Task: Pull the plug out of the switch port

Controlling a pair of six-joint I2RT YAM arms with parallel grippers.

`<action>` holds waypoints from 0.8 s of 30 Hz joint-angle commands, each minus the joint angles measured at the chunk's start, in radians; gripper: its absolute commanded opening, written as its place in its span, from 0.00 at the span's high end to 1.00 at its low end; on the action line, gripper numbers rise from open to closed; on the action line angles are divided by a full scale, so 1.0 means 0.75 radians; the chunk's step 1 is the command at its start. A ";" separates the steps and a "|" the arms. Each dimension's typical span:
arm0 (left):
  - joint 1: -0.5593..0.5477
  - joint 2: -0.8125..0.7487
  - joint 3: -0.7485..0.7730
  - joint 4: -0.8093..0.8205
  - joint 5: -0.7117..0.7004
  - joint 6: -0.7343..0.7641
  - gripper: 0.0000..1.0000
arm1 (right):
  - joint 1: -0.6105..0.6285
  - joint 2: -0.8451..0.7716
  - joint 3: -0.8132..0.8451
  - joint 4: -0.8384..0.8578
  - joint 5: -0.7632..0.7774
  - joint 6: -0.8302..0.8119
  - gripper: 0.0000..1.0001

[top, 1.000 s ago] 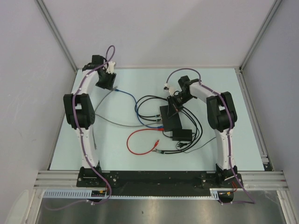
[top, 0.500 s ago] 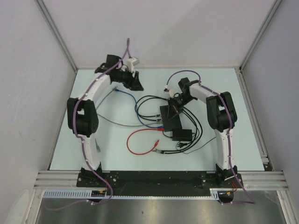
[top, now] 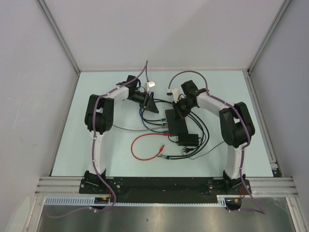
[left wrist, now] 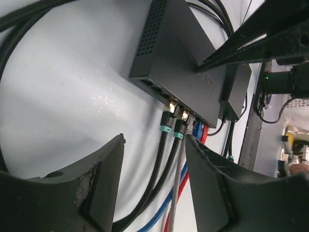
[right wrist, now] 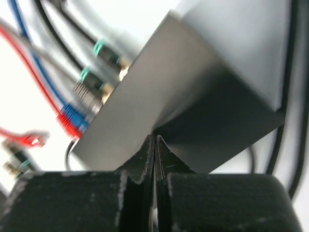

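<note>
The switch (top: 176, 122) is a flat black box at the table's middle. Several plugs sit in the ports along its left edge: two black ones with teal boots (left wrist: 166, 124), a grey one (left wrist: 187, 120), a blue one (left wrist: 197, 129) and a red one (left wrist: 203, 133). My left gripper (top: 152, 104) hangs open just left of that edge. In the left wrist view the left gripper (left wrist: 155, 145) straddles the black, grey and blue cables without touching them. My right gripper (right wrist: 154, 137) is shut, its tips resting on the switch's top (right wrist: 193, 87).
A smaller black box (top: 187, 139) with thin leads lies just in front of the switch. A red cable (top: 142, 145) loops on the table with a loose end. Black cable loops (top: 149, 104) and a grey cable (top: 120, 126) trail left of the switch.
My left arm has swung from the far left corner rightward to the switch's plug side. My right gripper has closed fully and stays on the switch.
</note>
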 commanded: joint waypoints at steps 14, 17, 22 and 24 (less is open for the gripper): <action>-0.035 0.114 0.051 0.054 0.191 -0.071 0.47 | 0.090 0.176 -0.208 0.351 0.688 -0.156 1.00; -0.040 0.132 0.063 0.081 0.199 -0.104 0.48 | 0.092 0.176 -0.208 0.339 0.664 -0.175 1.00; -0.035 0.165 0.094 0.189 0.189 -0.200 0.47 | 0.096 0.180 -0.206 0.326 0.645 -0.197 1.00; -0.035 0.179 0.115 0.234 0.199 -0.265 0.47 | 0.102 0.182 -0.208 0.318 0.647 -0.210 1.00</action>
